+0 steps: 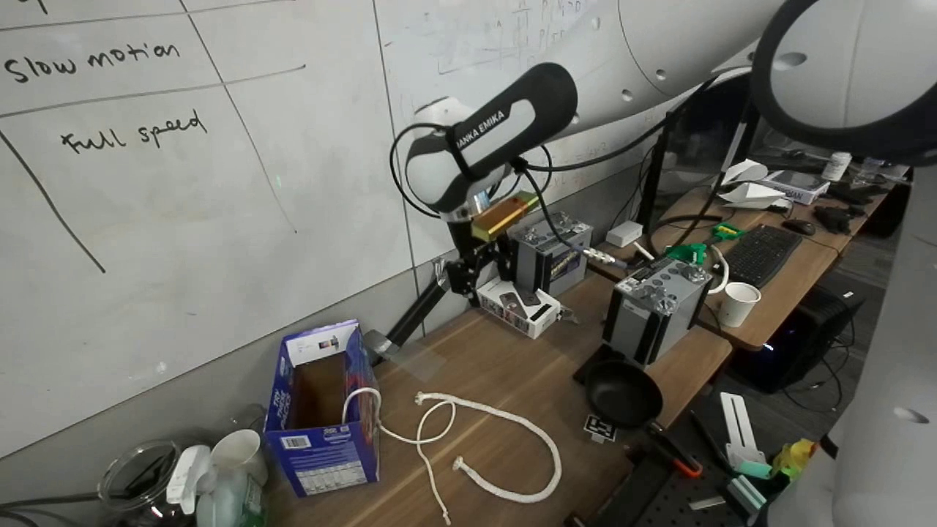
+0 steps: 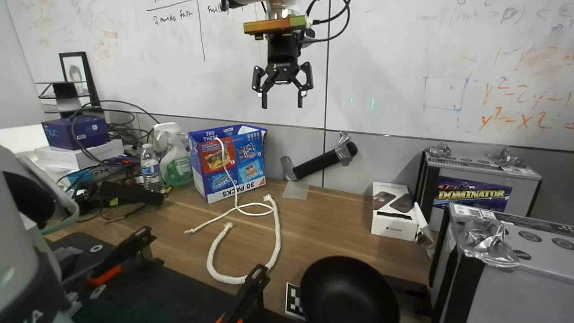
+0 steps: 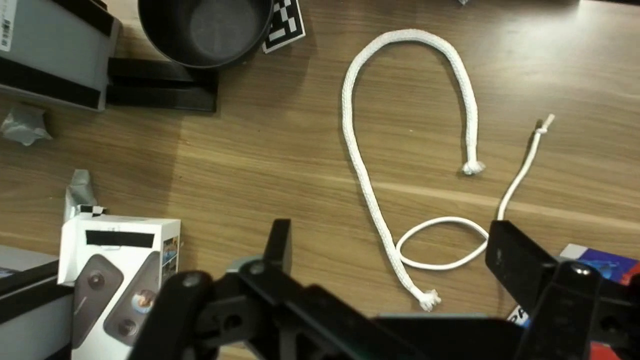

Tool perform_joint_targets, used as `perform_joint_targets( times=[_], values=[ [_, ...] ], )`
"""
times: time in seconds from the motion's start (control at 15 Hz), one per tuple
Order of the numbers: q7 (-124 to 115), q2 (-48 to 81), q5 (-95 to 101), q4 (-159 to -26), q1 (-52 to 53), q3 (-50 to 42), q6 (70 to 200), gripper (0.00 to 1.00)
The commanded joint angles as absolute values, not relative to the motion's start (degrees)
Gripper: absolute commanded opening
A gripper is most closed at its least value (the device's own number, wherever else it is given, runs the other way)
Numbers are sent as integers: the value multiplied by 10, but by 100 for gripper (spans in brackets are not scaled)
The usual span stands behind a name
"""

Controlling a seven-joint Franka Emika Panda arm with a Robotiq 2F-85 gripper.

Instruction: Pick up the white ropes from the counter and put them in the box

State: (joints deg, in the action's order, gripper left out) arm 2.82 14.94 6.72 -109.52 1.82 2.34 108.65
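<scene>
Well, my jaws hang spread wide above the worktop [image 2: 332, 220], with nothing between them. Below them lies the thick white rope [image 3: 367, 185] in a loose curve; the thin white rope [image 3: 434, 267] loops beside it, then runs off to one side of my jaws, up and over into the blue box [image 1: 322, 454].

If I pinch the thin one too near that side, I may drag its end back out or shift the box, since cardboard is probably light. The two meet below my jaws, so lifting one could snag the other. The thick one lies flat: too shallow and I'd close on air, too deep and I'd jam. Being long, it could also spill over the rim after release.

Counting: below my jaws, two ropes; to that one side, one box; to the opposite side, two grey batteries [image 2: 533, 291], one white phone carton [image 2: 392, 211], one round black vessel [image 2: 350, 291].
</scene>
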Motion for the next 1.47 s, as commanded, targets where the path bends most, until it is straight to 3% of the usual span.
perform_joint_targets(
  times=[0.0,0.6,1.4],
  values=[
    [87,147,30,-1174,-3,23,1161,100],
    [108,182,18,-1303,-20,17,1354,100],
    [94,316,32,-1331,-47,-9,1542,100]
  ],
)
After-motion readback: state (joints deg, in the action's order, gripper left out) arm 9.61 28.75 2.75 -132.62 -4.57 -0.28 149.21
